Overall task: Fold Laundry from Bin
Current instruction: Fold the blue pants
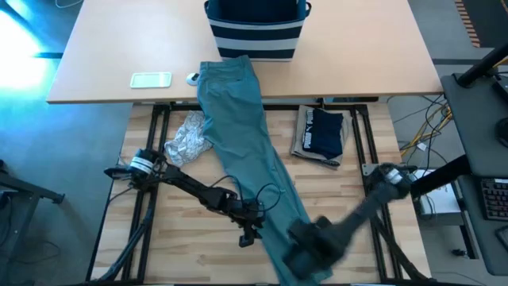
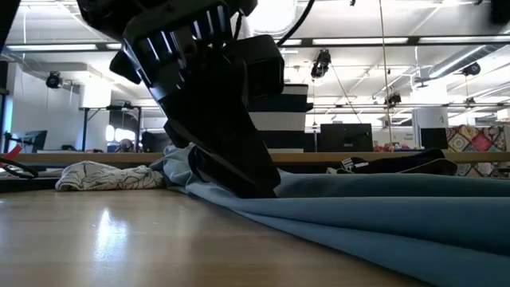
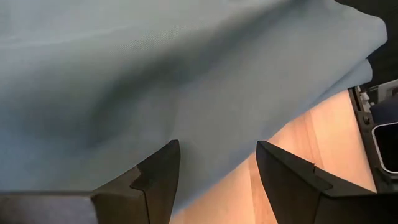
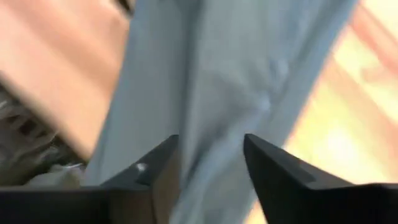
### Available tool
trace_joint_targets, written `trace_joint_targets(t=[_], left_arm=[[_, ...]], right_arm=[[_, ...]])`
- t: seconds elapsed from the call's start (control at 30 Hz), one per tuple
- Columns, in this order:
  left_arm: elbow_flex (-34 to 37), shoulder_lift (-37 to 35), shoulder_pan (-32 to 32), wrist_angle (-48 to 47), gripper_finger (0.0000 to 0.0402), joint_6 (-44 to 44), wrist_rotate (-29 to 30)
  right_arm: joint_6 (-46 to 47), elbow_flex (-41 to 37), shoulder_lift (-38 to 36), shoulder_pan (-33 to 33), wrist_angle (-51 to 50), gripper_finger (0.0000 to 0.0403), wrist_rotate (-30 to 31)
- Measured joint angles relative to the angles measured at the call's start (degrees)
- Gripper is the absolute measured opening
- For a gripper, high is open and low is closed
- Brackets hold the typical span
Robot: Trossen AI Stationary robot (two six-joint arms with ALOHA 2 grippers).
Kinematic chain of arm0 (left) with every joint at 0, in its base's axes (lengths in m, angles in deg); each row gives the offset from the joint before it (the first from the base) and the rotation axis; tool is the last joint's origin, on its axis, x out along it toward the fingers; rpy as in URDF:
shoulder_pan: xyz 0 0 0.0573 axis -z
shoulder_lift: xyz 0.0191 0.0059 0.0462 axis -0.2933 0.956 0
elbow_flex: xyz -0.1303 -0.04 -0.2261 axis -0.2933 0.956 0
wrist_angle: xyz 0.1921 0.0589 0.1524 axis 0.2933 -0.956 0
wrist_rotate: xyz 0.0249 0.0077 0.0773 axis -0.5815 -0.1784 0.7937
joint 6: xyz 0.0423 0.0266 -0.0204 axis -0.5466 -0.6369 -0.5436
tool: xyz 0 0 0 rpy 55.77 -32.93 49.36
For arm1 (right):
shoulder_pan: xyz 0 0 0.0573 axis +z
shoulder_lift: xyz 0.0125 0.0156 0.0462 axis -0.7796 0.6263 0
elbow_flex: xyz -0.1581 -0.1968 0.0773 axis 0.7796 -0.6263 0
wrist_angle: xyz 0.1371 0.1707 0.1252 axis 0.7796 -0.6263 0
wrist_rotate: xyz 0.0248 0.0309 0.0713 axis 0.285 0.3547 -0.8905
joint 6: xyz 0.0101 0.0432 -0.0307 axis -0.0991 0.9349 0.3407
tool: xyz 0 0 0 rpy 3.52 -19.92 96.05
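Only one print is showing as text: white letters on the dark navy garment (image 1: 324, 133), which is lying folded at the right side of the desk (image 1: 198, 238). The letters are staying too small to read surely.

phone (image 1: 151, 79) on far table (image 1: 103, 56) | small white object (image 1: 193, 78) beside it

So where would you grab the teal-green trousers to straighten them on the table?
Probably the leg end of the teal-green trousers nearest the arms, coming from above: they lie flat and stretched out from the bin. The right gripper is over that end, the left gripper beside the edge, both open.
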Motion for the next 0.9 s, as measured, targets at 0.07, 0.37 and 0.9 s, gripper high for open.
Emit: trace_joint_targets(t=[0.07,0.37,0.9], left_arm=[[0.0,0.0,0.0,0.0,0.0196,0.1,-0.4],[0.0,-0.2,0.1,-1.1,0.0196,1.2,-0.4],[0.0,-2.0,-2.3,-1.7,0.0196,7.2,1.5]], right_arm=[[-5.5,-4.9,0.1,-4.0,5.4,0.0136,-0.8],[-16.4,-30.3,-7.0,-14.8,25.5,0.0013,-2.6],[-19.8,-48.3,-26.6,-17.6,22.7,0.0012,-10.0]])
